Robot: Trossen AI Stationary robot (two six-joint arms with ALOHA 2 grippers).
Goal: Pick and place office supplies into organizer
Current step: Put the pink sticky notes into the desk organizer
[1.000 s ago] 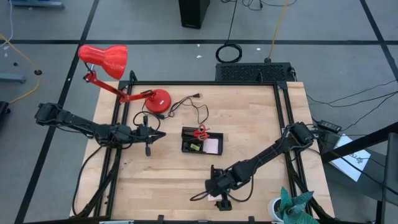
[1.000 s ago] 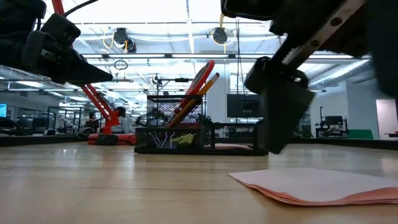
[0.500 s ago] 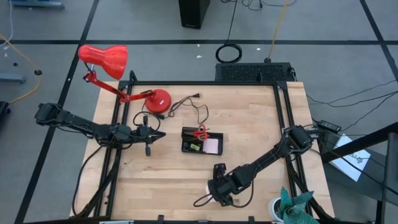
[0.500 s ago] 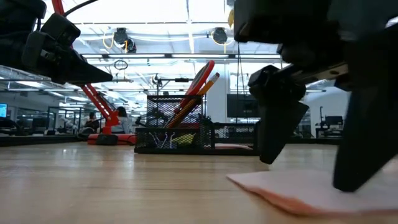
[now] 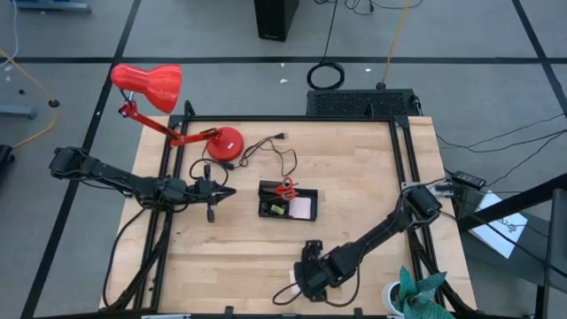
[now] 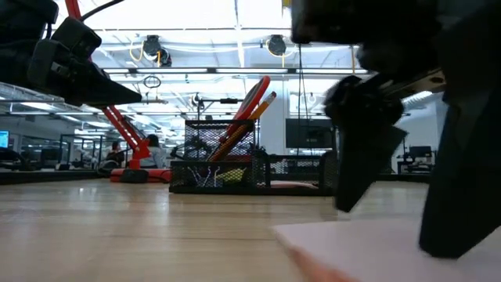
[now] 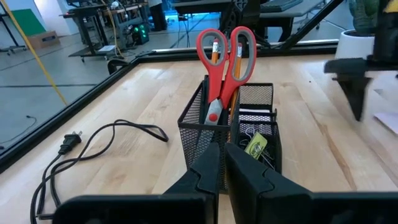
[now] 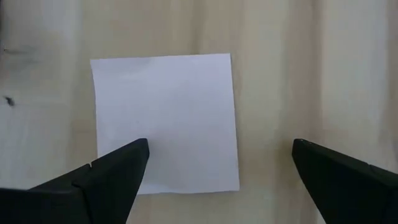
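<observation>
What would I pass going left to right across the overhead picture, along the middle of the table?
Left gripper, shut, pointing right → black organizer with red scissors standing in it → right gripper, nearer the front edge, jaws open over a paper square.

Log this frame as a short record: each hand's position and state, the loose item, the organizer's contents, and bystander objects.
right hand: open, pointing down at the table's near edge, one finger over the sticky-note pad, the other beside it
sticky-note pad: flat on the wood, not gripped
left hand: shut, empty, waiting left of the organizer
organizer: mid-table; holds red-handled scissors, pencils, binder clips, a yellow item
desk lamp: far left corner, cord loose on the table
</observation>
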